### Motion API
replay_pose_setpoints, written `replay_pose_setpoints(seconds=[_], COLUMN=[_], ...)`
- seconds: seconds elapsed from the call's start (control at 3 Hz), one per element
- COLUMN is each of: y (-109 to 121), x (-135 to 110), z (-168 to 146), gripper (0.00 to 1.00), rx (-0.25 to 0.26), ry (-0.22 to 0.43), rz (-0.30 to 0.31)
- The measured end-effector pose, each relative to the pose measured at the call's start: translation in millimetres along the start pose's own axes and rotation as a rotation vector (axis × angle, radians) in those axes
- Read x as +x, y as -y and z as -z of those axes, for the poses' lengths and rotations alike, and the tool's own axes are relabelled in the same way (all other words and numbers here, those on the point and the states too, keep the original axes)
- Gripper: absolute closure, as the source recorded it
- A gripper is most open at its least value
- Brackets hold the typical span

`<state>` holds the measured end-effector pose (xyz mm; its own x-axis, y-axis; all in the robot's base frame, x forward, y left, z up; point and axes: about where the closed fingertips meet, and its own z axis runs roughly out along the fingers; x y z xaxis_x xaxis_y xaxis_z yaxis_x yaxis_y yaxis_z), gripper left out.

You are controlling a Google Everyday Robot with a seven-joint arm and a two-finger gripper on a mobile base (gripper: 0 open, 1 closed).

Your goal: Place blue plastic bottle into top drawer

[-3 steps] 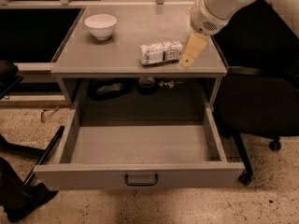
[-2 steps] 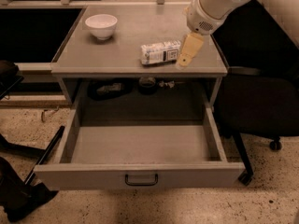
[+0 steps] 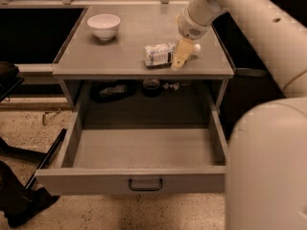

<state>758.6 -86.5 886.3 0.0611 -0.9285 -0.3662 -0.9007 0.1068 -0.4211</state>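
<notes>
Camera view — gripper [image 3: 179,60] at blue plastic bottle [image 3: 159,54] (white bowl [image 3: 103,26] apart).

bottle [image 3: 160,54] lying by hand [image 3: 181,57], drawer [image 3: 144,180] open

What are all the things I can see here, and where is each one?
table: one, grey, centre of the view, by a dark wall
white bowl: one, white, upright on the back left of the tabletop
blue plastic bottle: one, clear with a pale label and white cap, lying on its side on the tabletop, right of centre
top drawer: one, grey, pulled open below the tabletop, floor bare
pull handle: one, dark, middle of the drawer front
dark items: several, on the shelf behind the drawer; what they are is unclear
floor: speckled beige
robot arm: one, white, reaching in from the right
gripper: one, yellowish, down at the bottle's cap end
</notes>
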Motion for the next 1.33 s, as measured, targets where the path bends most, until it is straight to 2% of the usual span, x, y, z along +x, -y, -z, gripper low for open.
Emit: replay_pose_setpoints(seconds=[0.33, 0.67, 1.0, 1.33], y=[12.3, 10.0, 10.0, 10.0], x=[22.4, 27.7, 27.7, 27.7], z=[-65.0, -75.0, -75.0, -74.9], gripper=[0.00, 0.19, 0.42, 0.39], rx=[-0.070, -0.086, -0.086, -0.086], ry=[-0.001, -0.002, -0.002, -0.002], rz=[-0.013, -0.023, -0.023, -0.023])
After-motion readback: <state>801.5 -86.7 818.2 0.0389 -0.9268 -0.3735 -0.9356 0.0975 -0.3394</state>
